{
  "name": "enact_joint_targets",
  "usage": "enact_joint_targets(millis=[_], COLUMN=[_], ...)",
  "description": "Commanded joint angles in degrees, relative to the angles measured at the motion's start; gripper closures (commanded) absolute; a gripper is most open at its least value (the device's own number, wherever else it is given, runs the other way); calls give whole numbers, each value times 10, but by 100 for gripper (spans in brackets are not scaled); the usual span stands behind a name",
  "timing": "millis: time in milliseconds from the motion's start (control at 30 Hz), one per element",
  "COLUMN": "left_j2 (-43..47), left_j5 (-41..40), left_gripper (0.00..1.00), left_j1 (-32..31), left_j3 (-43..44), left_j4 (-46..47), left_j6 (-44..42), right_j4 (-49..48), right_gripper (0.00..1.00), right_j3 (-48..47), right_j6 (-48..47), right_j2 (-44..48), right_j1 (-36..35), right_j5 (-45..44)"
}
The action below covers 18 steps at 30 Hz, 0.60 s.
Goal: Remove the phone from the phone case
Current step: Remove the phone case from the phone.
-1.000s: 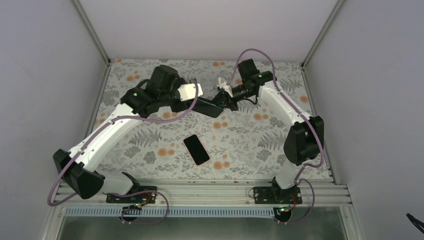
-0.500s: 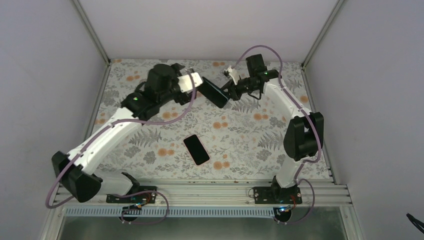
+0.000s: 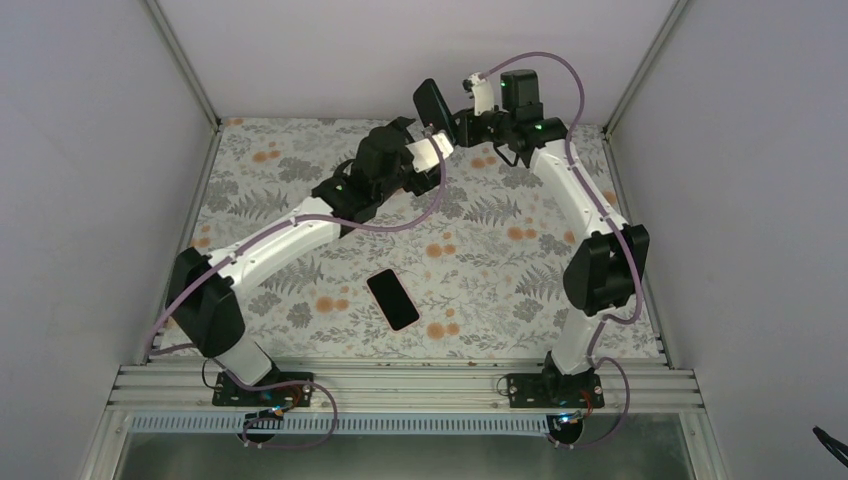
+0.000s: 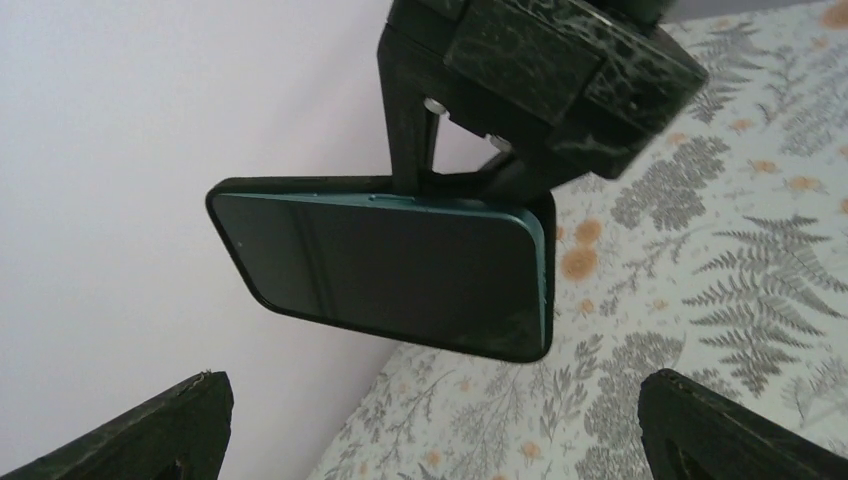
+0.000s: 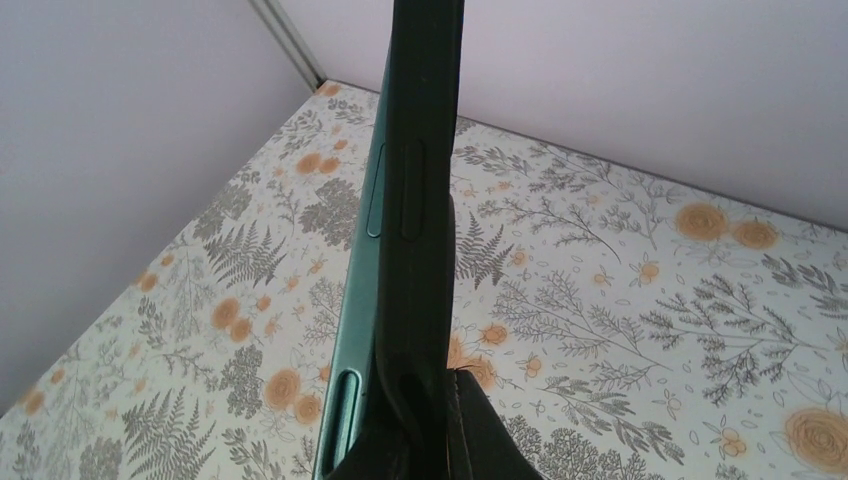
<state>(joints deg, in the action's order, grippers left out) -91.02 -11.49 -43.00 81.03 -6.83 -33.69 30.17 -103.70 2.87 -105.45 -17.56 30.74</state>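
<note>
Swinging right and upward, the left gripper (image 4: 432,395), fingers spread, now faces the phone case (image 4: 390,265), near it but not touching. Right of the case, the right gripper (image 3: 458,122) pinches its edge, raised high. I judge the teal phone (image 5: 355,360) is still partly inside, so the extraction is not yet finished.

A white-shelled, black-jointed left arm (image 3: 290,235) and right arm (image 3: 575,195) carry looping mauve cables (image 3: 579,95). The right gripper (image 4: 455,185) is rough black plastic.

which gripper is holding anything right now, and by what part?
Right gripper clamps the cased phone at one end. Left gripper is open, holding nothing.
</note>
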Motion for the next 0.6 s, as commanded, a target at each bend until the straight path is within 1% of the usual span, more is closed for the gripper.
enact_joint_targets(millis=[0, 200, 567], left_j2=[-29, -73, -93], left_j5=[-18, -3, -54], left_gripper=[0, 0, 0], left_j1=[1, 1, 7], left_j3=[20, 51, 44], left_j4=[70, 64, 127], left_j6=[41, 60, 74], right_j4=[-42, -50, -47], right_gripper=[97, 97, 97], right_j3=[-15, -12, -19], right_j6=[50, 58, 64], right_j2=[-1, 7, 4], right_j1=[-4, -4, -6], right_j5=[-18, -17, -7])
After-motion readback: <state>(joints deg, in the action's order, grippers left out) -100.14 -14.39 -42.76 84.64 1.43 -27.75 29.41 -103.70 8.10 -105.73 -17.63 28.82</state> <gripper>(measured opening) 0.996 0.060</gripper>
